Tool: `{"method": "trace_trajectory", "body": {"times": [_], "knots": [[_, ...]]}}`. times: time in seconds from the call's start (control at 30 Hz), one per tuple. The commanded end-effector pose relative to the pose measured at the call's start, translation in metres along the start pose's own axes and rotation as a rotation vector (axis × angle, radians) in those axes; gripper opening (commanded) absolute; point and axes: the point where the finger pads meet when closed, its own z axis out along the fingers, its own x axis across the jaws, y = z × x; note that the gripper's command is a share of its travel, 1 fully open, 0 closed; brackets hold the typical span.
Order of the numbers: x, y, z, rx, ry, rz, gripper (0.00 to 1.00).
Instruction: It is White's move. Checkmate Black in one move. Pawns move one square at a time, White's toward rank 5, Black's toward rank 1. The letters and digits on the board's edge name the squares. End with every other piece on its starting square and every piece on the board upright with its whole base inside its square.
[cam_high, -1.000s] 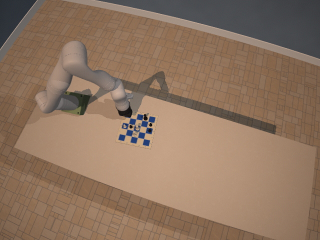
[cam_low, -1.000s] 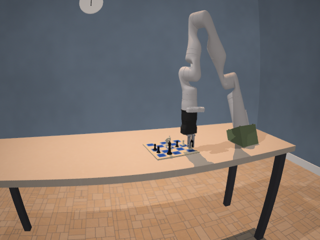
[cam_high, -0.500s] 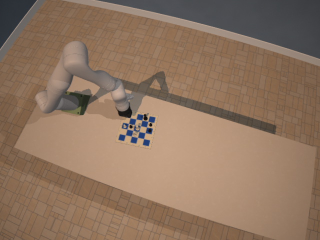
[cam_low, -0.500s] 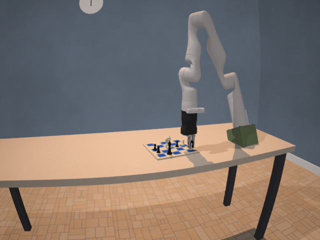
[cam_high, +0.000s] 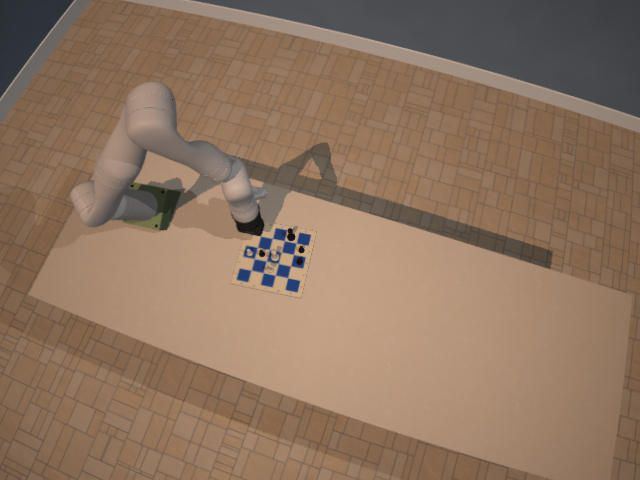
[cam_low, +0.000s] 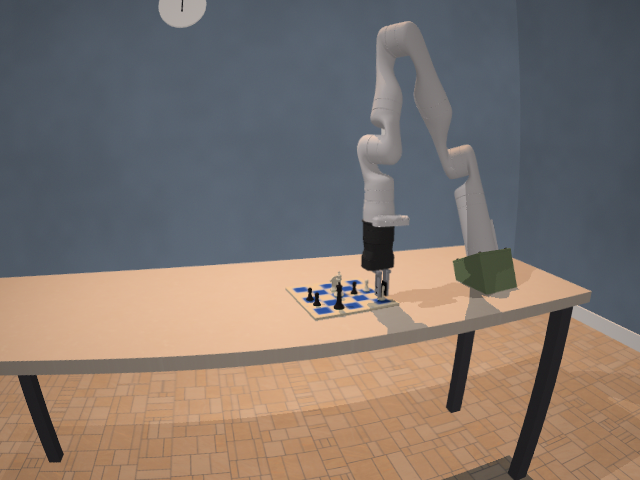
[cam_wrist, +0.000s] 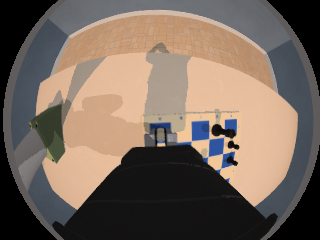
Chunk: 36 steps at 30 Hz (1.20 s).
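The blue-and-cream chessboard (cam_high: 248, 282) (cam_low: 315, 316) (cam_wrist: 199, 132) lies on the table, close to the arm. My gripper (cam_high: 253, 228) (cam_low: 383, 294) (cam_wrist: 160, 134) is low over the board's corner square nearest the arm's base. It is shut on a small pale chess piece (cam_low: 384, 289), held upright at or just above the square; I cannot tell whether it touches. Black pieces stand on the board, among them a tall one (cam_low: 339, 297) (cam_high: 290, 235) and a pawn (cam_low: 309, 295). White pieces (cam_high: 250, 252) (cam_low: 366, 285) stand among them. In the top view the wrist hides the held piece.
The arm's green base block (cam_high: 155, 206) (cam_low: 485, 271) (cam_wrist: 52, 135) sits on the table beside the board. The table's straight front edge (cam_low: 310, 353) runs near the board.
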Motion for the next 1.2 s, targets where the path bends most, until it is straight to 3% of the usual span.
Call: {"method": "trace_trajectory", "body": {"times": [0.0, 1.17], "knots": [[0.0005, -0.0003, -0.0005, 0.001, 0.001, 0.000, 0.00], [0.0005, -0.0003, 0.0035, 0.001, 0.001, 0.000, 0.00]]}}
